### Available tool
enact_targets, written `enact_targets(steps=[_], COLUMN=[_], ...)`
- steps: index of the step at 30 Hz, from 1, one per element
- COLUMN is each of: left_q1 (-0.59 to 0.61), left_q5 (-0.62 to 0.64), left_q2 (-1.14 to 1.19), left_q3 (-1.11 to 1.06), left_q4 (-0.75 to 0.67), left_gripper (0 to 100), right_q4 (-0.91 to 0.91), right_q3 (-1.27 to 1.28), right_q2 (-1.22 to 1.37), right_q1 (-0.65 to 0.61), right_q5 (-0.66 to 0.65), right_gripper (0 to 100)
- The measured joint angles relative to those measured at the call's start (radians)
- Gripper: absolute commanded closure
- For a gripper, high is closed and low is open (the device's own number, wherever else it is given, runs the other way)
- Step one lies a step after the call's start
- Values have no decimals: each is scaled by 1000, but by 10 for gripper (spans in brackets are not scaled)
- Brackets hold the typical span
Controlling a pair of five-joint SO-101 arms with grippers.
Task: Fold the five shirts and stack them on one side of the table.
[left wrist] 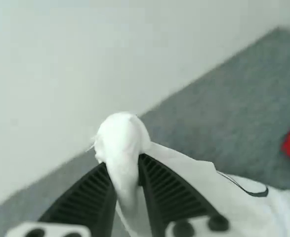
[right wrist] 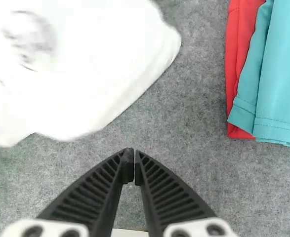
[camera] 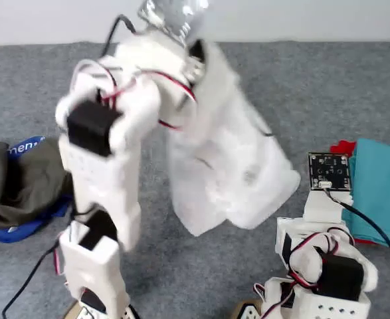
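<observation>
Grip comes first: the left gripper (left wrist: 125, 165) has its fingers pinched tight on a bunched edge of the limp white shirt (camera: 228, 166). The shirt hangs from it above the middle of the grey carpeted table (camera: 314, 86), and its lower part seems to reach the surface. The right gripper (right wrist: 129, 158) hovers low over bare table just beside the shirt's hem, fingers closed on nothing. To fold well, I judge the shirt should be laid down flat and spread — not dropped in a heap — with the right fingers opening to take a second corner so the cloth is taut. The flat teal shirt (camera: 381, 186) lying on the red shirt (right wrist: 236, 59) at the right edge looks like the stack. The crumpled olive shirt (camera: 28, 179) and blue shirt (camera: 22, 229) wait at the left.
</observation>
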State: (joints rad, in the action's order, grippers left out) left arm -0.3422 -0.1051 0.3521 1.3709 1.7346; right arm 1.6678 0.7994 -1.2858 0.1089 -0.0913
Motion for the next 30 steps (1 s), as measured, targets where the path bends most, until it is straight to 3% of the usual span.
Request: enact_targets(steps=[9, 15, 20, 30], left_q1=[333, 546, 618, 707], left_q5=[-180, -288, -347, -425], left_q2=[0, 2, 2, 2], left_q3=[-535, -740, -770, -672], left_q4=[0, -15, -8, -2], left_gripper=[987, 961, 806, 796], right_q4=[0, 0, 0, 0], right_q3=[0, 0, 0, 0], right_q2=[0, 0, 0, 0], right_q1=[0, 0, 0, 0], right_q5=[0, 0, 0, 0], right_gripper=[990, 990, 990, 990])
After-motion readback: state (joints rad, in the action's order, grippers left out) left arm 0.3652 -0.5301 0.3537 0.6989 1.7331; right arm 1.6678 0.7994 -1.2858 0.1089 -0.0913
